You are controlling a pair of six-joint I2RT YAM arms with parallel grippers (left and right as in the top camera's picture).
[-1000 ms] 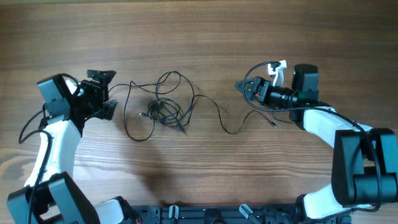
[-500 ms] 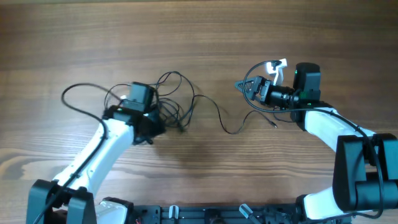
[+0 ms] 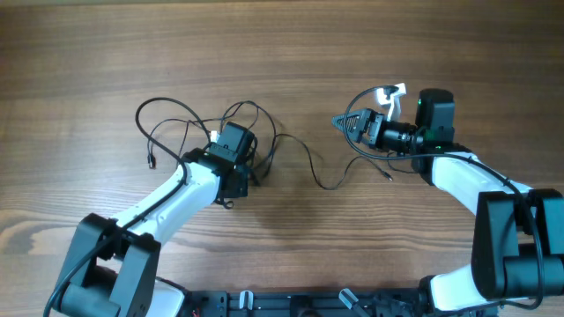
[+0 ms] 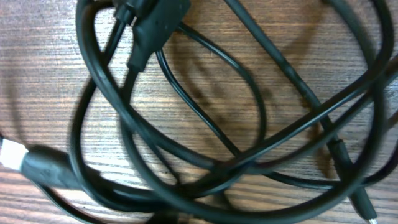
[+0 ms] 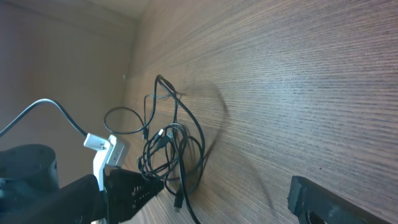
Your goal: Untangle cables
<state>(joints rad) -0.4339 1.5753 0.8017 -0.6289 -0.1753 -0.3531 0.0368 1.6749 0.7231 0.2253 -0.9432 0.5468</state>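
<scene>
The cables (image 3: 320, 183) are thin black wires bunched in a knot at mid-table, with one strand trailing right to a tiny plug (image 3: 388, 177). My left gripper (image 3: 231, 167) is pressed down on the knot and shut, with strands running in under it. The left wrist view is filled with crossing loops of the cables (image 4: 46, 168); its fingers do not show there. My right gripper (image 3: 344, 123) hovers open to the right of the knot, rolled on its side. In the right wrist view the cables (image 5: 171, 155) lie beyond the open right gripper (image 5: 230, 199).
Thicker black leads loop from the left arm (image 3: 159, 114) out to the upper left of the knot. The right arm (image 3: 458, 176) reaches in from the lower right. Bare wooden table (image 3: 282, 53) lies all around.
My left arm has swung from the far left onto the knot, and its gripper has gone from open to shut there. The right arm has not moved.
</scene>
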